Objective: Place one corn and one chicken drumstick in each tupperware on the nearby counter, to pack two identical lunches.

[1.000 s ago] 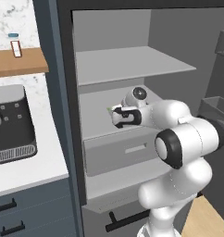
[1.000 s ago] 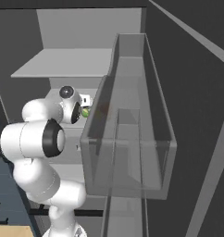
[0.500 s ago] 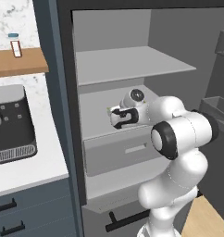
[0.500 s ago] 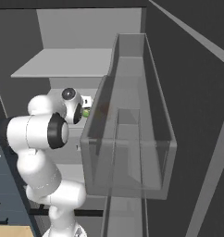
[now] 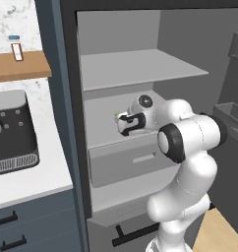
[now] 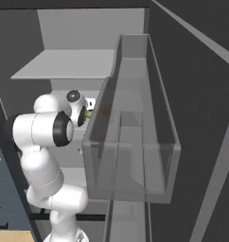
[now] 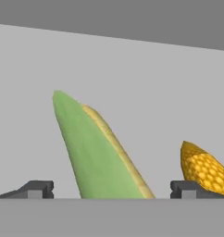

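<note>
**Clerk:** Item one, the gripper (image 7: 112, 190). Condition?

**Keeper:** Jaws stood at full spread and held nothing. In the hand view the two dark fingertips (image 7: 36, 189) sat either side of the husked corn (image 7: 96, 152), neither visibly touching it. In the left base view the gripper (image 5: 125, 121) was reaching onto the middle fridge shelf (image 5: 104, 123).

**Clerk:** Item two, the corn.

**Keeper:** Two cobs, both lying on that shelf. The pale green husked one lay between the jaws, tapering away from the hand. The bright yellow corn (image 7: 206, 169) lay just beside it, partly behind the right-hand fingertip. A green speck (image 6: 89, 114) showed at the hand in the right base view.

**Clerk:** Step in hand?

**Keeper:** By my reckoning, the first pick: the husked cob was lined up but not yet grasped. No drumstick or tupperware was on view.

**Clerk:** Next move required?

**Keeper:** Likely a slight advance, then closing on the husked cob alone, keeping that fingertip clear of the yellow neighbour, then lifting out toward the counter (image 5: 27, 182).
</note>
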Robot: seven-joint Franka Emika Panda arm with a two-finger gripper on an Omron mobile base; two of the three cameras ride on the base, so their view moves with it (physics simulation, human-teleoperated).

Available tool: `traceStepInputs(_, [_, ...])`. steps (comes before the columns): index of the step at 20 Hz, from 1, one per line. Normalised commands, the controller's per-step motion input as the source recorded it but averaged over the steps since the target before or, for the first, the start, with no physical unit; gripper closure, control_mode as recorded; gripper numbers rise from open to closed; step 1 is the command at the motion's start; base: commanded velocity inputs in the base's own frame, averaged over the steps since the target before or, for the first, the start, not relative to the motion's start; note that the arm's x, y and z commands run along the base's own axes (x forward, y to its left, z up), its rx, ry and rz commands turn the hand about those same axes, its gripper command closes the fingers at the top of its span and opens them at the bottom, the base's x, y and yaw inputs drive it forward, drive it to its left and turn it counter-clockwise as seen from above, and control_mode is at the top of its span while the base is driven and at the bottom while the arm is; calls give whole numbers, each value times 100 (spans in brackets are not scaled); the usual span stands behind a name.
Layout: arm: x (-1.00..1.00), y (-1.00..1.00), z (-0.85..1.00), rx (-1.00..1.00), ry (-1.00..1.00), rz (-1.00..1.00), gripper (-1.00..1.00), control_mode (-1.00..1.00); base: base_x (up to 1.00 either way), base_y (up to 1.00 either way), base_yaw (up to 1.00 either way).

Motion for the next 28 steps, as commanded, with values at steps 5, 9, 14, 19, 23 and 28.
traceStepInputs(5, [25,0,-25,-1,1,0,-100,-100,0,0,0])
traceStepInputs(9, [21,5,-33,-3,8,0,100,-100,0,0,0])
traceStepInputs(14, [4,19,-56,-7,15,0,100,-100,0,0,0])
traceStepInputs(19, [-56,35,-57,-9,7,0,100,-100,0,0,0])
traceStepInputs(23, [-99,27,-51,-4,0,0,100,-100,0,0,0])
traceStepInputs(28, [-100,7,-11,0,-1,0,100,-100,0,0,0])
